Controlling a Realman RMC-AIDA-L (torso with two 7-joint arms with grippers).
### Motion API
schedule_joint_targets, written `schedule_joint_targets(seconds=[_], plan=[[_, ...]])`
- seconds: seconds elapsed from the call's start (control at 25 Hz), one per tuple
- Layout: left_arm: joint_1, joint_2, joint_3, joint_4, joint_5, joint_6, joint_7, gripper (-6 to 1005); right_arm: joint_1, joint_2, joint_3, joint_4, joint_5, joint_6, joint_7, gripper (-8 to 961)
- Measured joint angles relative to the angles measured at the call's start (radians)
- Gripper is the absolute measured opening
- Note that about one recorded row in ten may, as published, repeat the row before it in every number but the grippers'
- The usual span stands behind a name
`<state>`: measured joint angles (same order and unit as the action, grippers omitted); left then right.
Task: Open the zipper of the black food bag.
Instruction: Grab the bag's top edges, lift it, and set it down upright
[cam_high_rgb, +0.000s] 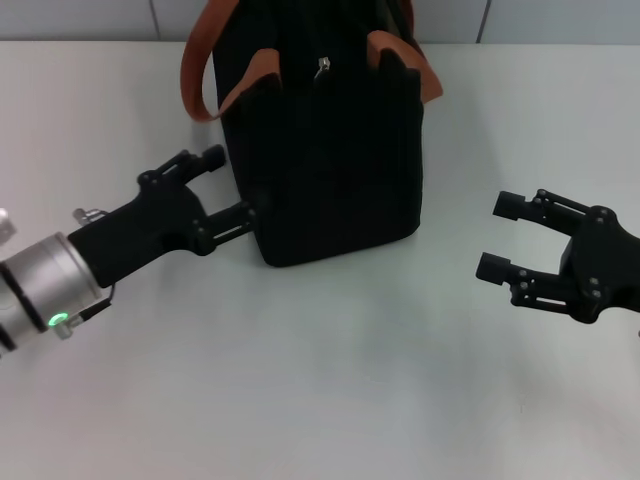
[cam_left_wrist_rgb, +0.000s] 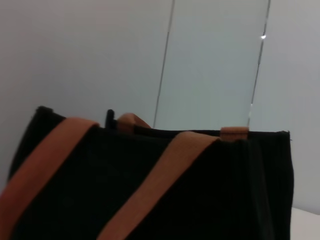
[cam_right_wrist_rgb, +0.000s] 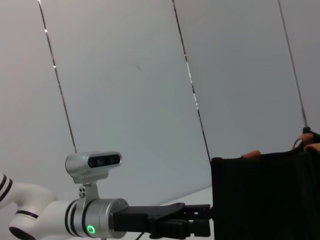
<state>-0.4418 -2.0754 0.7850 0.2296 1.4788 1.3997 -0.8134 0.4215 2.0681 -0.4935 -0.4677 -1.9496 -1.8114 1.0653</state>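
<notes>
Standing upright on the white table (cam_high_rgb: 300, 380), the black food bag (cam_high_rgb: 330, 160) has its silver zipper (cam_high_rgb: 322, 68) pull on top; the left gripper (cam_high_rgb: 232, 192) spreads wide, fingers touching the bag's left side; the right gripper (cam_high_rgb: 500, 237) hovers wide open well apart.

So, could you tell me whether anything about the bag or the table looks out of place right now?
Nothing stands out. The black food bag stands upright on the table, its zipper pull on top. The left gripper is at the bag's side; the right gripper hovers open, apart from it.
</notes>
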Motion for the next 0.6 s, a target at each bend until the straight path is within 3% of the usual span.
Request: schedule_joint_targets(seconds=[0.28, 0.6], plan=[[-0.068, -0.004, 0.003, -0.090, 0.000, -0.033, 0.072, 802, -0.001, 0.006, 0.001, 0.002, 0.000, -0.002, 0.000, 830], [-0.081, -0.005, 0.000, -0.126, -0.003, -0.064, 0.100, 649, -0.009, 0.007, 0.001, 0.001, 0.000, -0.005, -0.003, 830]])
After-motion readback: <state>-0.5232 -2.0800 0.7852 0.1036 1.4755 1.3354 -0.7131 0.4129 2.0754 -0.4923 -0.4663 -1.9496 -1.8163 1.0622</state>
